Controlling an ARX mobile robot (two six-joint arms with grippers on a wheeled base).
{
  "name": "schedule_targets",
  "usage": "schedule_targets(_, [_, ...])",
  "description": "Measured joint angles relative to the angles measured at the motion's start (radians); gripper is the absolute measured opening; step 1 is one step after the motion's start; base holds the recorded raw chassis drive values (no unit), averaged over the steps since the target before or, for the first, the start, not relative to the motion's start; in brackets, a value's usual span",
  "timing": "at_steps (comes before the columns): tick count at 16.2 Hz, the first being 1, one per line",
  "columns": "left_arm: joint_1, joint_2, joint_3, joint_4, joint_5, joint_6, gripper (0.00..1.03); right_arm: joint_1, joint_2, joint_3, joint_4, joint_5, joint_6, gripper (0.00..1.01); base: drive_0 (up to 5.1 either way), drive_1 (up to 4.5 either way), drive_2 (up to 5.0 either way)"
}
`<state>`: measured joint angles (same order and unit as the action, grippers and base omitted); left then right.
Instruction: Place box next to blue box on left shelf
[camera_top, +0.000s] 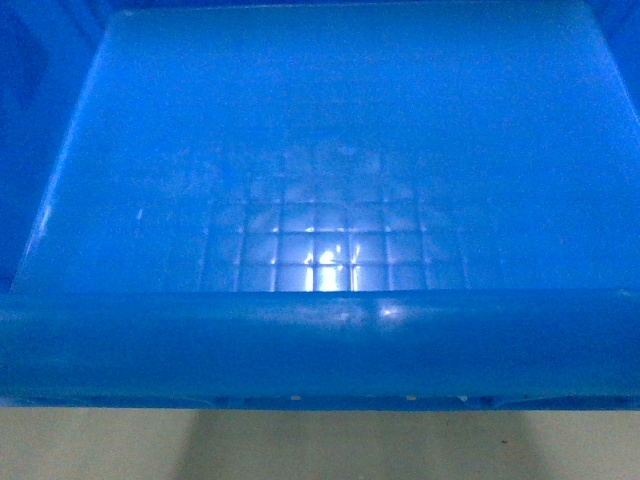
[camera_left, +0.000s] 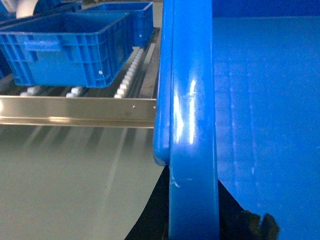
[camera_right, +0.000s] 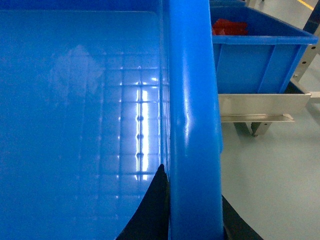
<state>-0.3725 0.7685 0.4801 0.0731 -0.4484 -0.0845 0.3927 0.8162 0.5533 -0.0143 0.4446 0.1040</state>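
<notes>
the large bright-blue rectangular plastic crate (camera_top: 320, 200) fills the head view, its grid-embossed floor glinting and its thick rolled near rim running across the bottom of the frame above a strip of pale floor (camera_top: 330, 450). in the left wrist view the left gripper (camera_left: 192, 220) sits astride the crate's rolled side rim, a dark finger (camera_left: 150, 220) showing on the outer face and another on the inner wall, so the fingers are narrowed around that rim. in the right wrist view the right gripper (camera_right: 192, 220) clamps the opposite rim the same way, one dark finger (camera_right: 150, 210) inside and one outside. beyond the left rim stands a ribbed blue plastic crate (camera_left: 70, 50) on a metal roller shelf (camera_left: 75, 110). past the right rim another blue crate (camera_right: 260, 55), holding something red (camera_right: 230, 26), rests on a metal rack (camera_right: 265, 105)
</notes>
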Motion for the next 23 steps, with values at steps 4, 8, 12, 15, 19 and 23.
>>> schedule_targets(4, [0.0,0.0,0.0,0.008,0.0,0.001,0.09,0.0,0.0,0.0,0.006,0.0,0.0,0.09,0.0,0.0,0.0])
schedule_targets(8, [0.0,0.0,0.0,0.009,0.0,0.001,0.09,0.0,0.0,0.0,0.007,0.0,0.0,0.09,0.0,0.0,0.0])
schedule_targets(12, [0.0,0.0,0.0,0.008,0.0,0.001,0.09,0.0,0.0,0.0,0.007,0.0,0.0,0.09,-0.7,1.23,-0.6])
schedule_targets(15, [0.0,0.0,0.0,0.012,0.0,0.001,0.09,0.0,-0.004,0.0,0.007,0.001,0.0,0.09,-2.7,4.95,-2.5])
schedule_targets(19, [0.0,0.0,0.0,0.014,0.001,0.001,0.09,0.0,-0.005,0.0,0.008,0.002,0.0,0.09,-2.6,4.95,-2.5])
schedule_targets(23, [0.0,-0.001,0.0,0.01,0.0,0.001,0.09,0.0,-0.004,0.0,0.007,0.001,0.0,0.09,0.0,3.93,-3.9])
